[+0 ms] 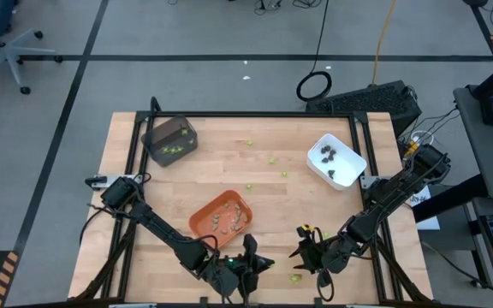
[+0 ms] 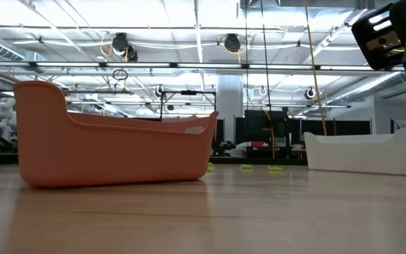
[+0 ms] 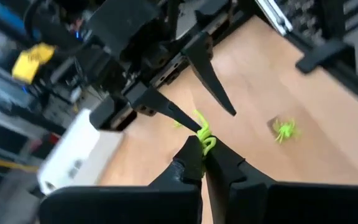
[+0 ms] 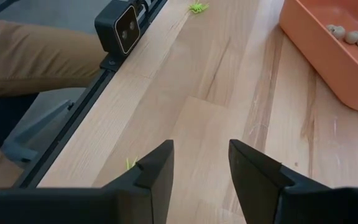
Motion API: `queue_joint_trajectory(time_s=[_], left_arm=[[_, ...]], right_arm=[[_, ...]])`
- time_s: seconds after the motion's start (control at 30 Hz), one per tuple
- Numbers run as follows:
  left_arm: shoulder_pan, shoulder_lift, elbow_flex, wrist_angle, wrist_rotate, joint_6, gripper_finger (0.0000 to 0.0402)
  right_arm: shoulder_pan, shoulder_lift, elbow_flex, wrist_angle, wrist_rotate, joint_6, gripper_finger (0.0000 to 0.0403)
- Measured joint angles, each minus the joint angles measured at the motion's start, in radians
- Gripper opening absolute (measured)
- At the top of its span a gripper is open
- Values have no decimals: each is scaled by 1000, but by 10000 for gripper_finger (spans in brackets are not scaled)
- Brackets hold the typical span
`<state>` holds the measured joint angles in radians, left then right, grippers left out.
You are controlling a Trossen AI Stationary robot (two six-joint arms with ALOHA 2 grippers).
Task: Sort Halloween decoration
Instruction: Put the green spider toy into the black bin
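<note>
At the worktop's [image 1: 212, 162] near edge, I see my left gripper [image 3: 202, 148] pinching a lime-green spider [image 3: 202, 134]. My right gripper [image 4: 201, 163] hangs half open, holding nothing.

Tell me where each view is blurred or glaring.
Left wrist view: the background and the other arm are smeared, while the green piece in the left gripper stays sharp. Low view: ceiling lights glare. High and right wrist views: evenly lit.

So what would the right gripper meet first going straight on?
Likely bare table: the open right gripper tilts down at the wood, and the tray sits off to one side. Depth is unclear.
</note>
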<state>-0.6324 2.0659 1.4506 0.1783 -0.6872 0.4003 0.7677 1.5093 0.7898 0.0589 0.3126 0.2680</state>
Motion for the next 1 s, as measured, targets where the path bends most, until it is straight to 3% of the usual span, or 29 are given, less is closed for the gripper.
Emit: queue_joint_trajectory(time_s=[0.3, 0.47, 0.67, 1.0], left_arm=[[1, 0, 0, -3, -1, -455, 2], [4, -27, 0, -68, -1, -525, 2], [6, -173, 0, -339, -13, -552, 2], [80, -415, 0, -879, -200, -621, 2]], right_arm=[[0, 0, 0, 1, 10, 0, 139], [0, 0, 0, 11, 32, 0, 139], [0, 0, 0, 17, 31, -4, 139], [0, 0, 0, 20, 31, -11, 139]])
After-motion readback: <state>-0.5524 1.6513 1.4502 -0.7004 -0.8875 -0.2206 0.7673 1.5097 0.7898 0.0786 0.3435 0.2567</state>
